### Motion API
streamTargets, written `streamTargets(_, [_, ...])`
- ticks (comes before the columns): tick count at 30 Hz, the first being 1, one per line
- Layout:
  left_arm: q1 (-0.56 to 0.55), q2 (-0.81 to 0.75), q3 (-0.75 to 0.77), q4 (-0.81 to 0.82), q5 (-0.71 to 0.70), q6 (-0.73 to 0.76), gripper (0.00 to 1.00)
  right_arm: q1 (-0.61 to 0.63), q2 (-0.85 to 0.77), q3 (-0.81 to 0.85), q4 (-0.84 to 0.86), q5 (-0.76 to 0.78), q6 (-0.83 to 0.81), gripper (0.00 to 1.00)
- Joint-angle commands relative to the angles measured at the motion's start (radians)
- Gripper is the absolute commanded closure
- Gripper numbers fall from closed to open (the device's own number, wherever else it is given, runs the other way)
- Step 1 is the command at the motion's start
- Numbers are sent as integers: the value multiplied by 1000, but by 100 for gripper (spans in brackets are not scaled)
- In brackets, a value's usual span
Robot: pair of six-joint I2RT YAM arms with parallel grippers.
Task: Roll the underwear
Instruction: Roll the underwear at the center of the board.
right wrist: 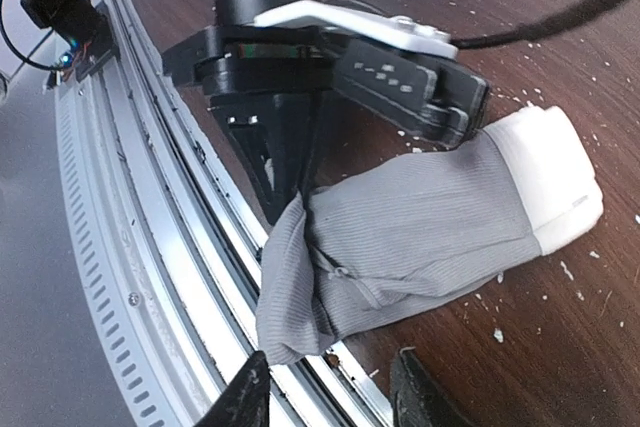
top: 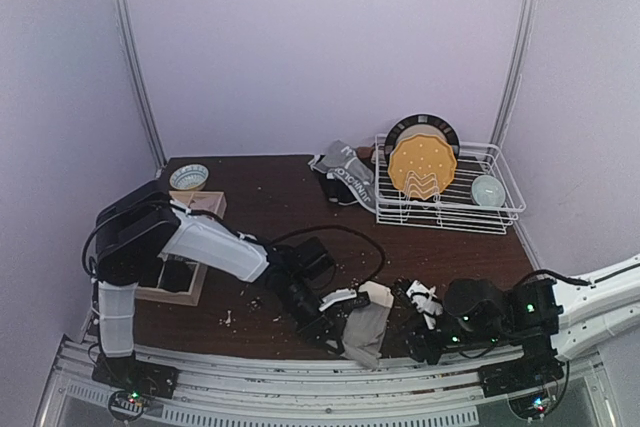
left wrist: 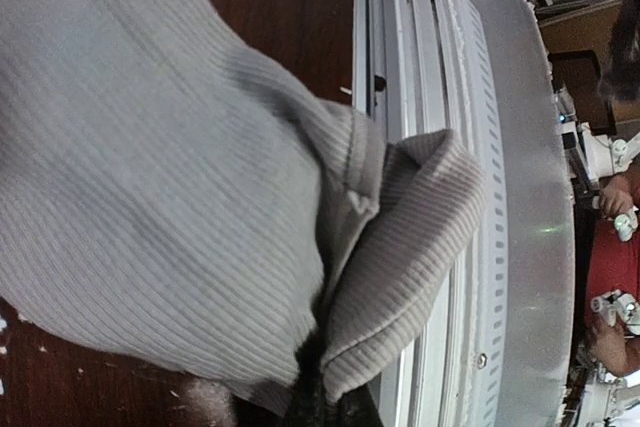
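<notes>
Between the left gripper's [right wrist: 285,209] black fingers, pressed together at their tips, a fold of the grey underwear [right wrist: 420,217] is pinched right above the metal rail [right wrist: 150,247] at the table's near edge. From that pinch the ribbed cloth stretches away from the fingertips across the dark wooden table [right wrist: 560,347], and its far end is the underwear's white waistband. Just below the pinch a loose corner hangs over the rail. In the left wrist view the same cloth fills nearly everything in front of the fingers.

The right gripper [right wrist: 330,362] hovers close by with its fingers spread. The hanging corner sits just beyond the gap, nearest one fingertip; I cannot tell whether it touches. Well beyond both grippers, at the table's far side, a heap of underwear [top: 345,175] lies just beside a white wire dish rack [top: 445,224].
</notes>
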Motion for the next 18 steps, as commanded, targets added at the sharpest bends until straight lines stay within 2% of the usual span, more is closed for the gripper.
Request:
streamTargets(1, [27, 55, 53, -73, 56, -65, 100, 74, 119, 109, -89, 157, -118, 61])
streamTargets(12, [39, 148, 158, -240, 51, -61, 100, 134, 427, 313, -103, 160, -258, 61])
streamTargets(18, [44, 154, 170, -257, 48, -63, 100, 132, 528, 344, -135, 165, -235, 61])
